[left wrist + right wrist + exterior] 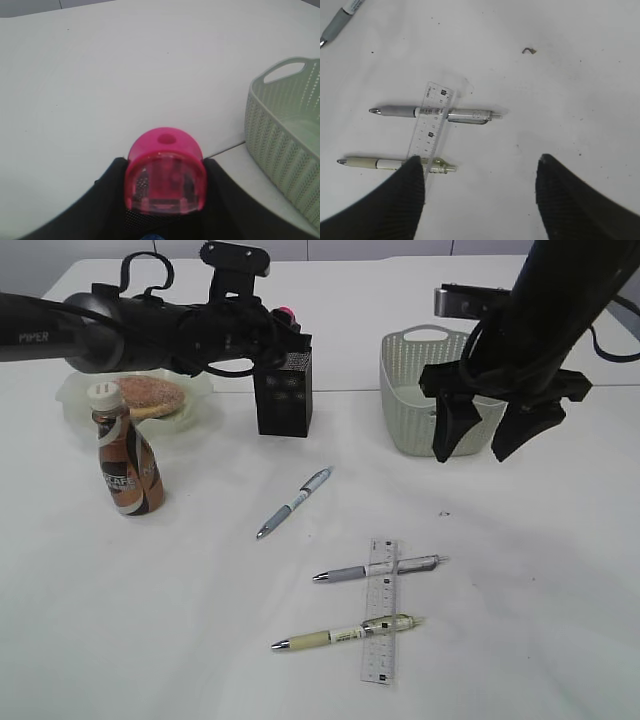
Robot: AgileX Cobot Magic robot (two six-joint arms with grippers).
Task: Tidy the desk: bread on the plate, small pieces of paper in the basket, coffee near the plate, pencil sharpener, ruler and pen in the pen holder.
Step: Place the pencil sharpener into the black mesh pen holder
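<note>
The left end effector [165, 200] clamps a glossy pink domed plastic pencil sharpener [166, 172] just above the black square mesh pen holder [283, 392] toward the counter's [150, 620] far edge; the right end effector [495, 440] hangs released before the sage-green perforated plastic basket [415, 400]. A clear flat ruler [381, 610] lies across two slim pens near the front edge; the sugary oval bun [150, 397] rests on the ruffled translucent green plate [75, 405] beside the swirl-labelled coffee bottle [127, 465].
</note>
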